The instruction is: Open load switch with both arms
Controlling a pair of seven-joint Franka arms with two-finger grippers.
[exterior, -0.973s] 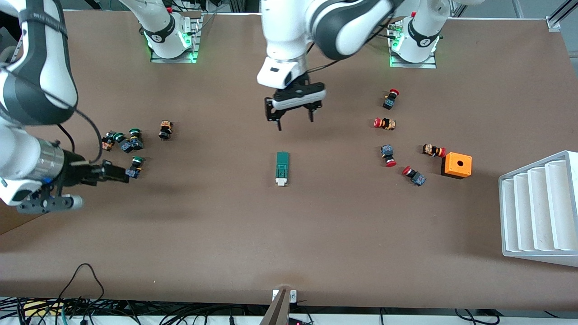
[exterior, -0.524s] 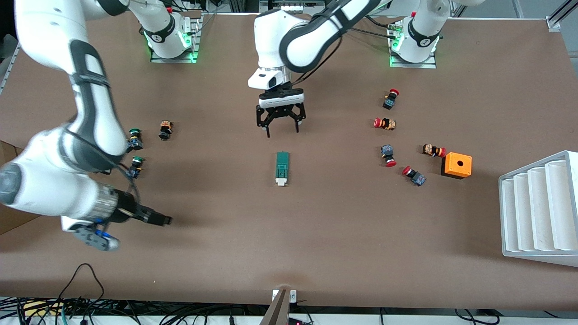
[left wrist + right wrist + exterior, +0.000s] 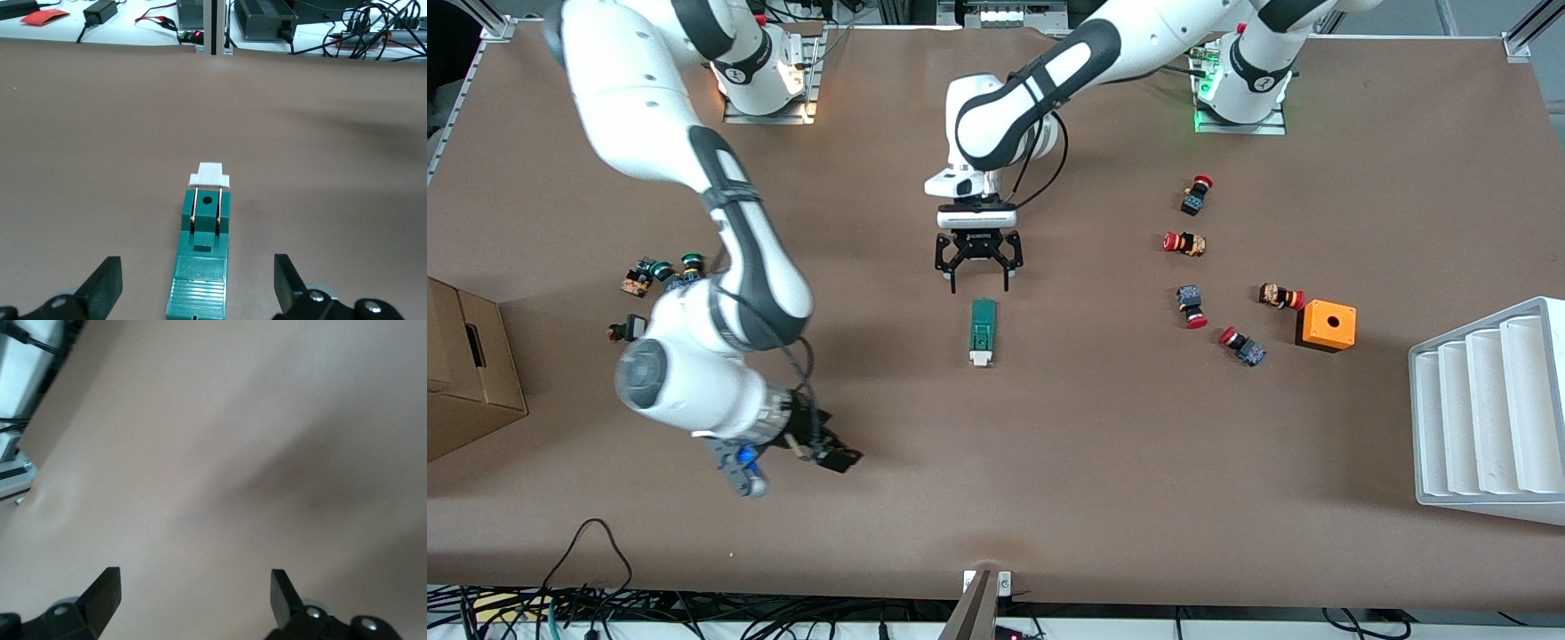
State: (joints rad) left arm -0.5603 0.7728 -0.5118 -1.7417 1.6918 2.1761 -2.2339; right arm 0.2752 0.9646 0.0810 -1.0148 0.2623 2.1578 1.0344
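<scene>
A big flat table with a brown top (image 3: 1103, 462) fills almost the whole front view. A brown cardboard box with a dark slot in its side (image 3: 467, 369) sits at the right arm's end of the table. At the left arm's end stands a white plastic rack with slanted slots (image 3: 1489, 413). Thin silver metal rails (image 3: 1525, 31) run along the corners. Under the near edge lies a tangle of black cables (image 3: 587, 604) — one loops up onto the brown top. The light is bright and even, with soft dark shadows on the table.
</scene>
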